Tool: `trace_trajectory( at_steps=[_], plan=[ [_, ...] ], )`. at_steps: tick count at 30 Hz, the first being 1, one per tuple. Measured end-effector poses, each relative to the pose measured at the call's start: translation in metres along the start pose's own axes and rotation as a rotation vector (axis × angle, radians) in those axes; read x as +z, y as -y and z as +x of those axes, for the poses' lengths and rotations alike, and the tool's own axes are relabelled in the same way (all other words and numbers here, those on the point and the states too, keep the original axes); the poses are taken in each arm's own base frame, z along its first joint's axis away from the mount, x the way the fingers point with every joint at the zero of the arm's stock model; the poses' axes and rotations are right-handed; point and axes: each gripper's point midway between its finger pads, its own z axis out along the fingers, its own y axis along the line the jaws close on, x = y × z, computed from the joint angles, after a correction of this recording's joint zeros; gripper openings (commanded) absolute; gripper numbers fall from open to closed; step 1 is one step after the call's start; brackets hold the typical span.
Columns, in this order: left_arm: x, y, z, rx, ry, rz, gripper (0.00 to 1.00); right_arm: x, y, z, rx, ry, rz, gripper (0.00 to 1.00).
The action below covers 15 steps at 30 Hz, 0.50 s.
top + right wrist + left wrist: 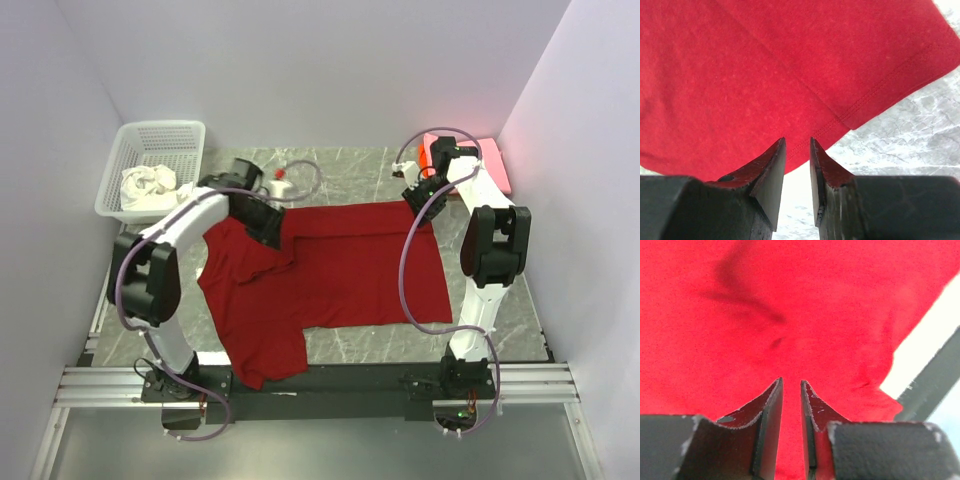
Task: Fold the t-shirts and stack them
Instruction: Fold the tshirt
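Observation:
A deep red t-shirt (350, 270) lies spread on the marble table, its far strip folded over and one sleeve hanging toward the near edge. My left gripper (268, 232) hovers over the shirt's far left part. In the left wrist view its jaws (791, 382) stand narrowly open, with red cloth (815, 300) below and nothing pinched. My right gripper (413, 203) sits at the shirt's far right corner. It (797, 141) is open just off the stitched hem (860, 105), with bare table showing between its fingers. A white t-shirt (148, 186) lies crumpled in the basket. Pink (485, 160) and orange (428, 152) cloth lie at the back right.
The white lattice basket (165, 135) stands at the back left against the wall. A small white and red piece is part of the left arm's wrist. Marble table (900, 150) shows to the right of the shirt. A metal rail (330, 385) runs along the near edge.

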Motion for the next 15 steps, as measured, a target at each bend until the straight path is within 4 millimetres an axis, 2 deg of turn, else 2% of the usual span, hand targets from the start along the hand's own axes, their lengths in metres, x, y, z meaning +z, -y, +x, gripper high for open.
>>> trace_trajectory(
  at_steps=[3, 7, 10, 15],
  plan=[
    [-0.023, -0.033, 0.000, -0.065, 0.041, -0.083, 0.27, 0.002, 0.001, -0.003, 0.020, 0.001, 0.020, 0.32],
    [-0.037, -0.091, 0.023, -0.194, 0.005, -0.217, 0.27, 0.016, -0.002, -0.007, 0.044, -0.019, 0.064, 0.31],
    [-0.030, -0.126, 0.046, -0.273, -0.065, -0.288, 0.27, 0.029, -0.009, -0.009, 0.053, -0.048, 0.082, 0.31],
    [-0.012, -0.153, 0.075, -0.348, -0.180, -0.337, 0.23, 0.051, -0.007, -0.010, 0.068, -0.098, 0.120, 0.28]
  ],
)
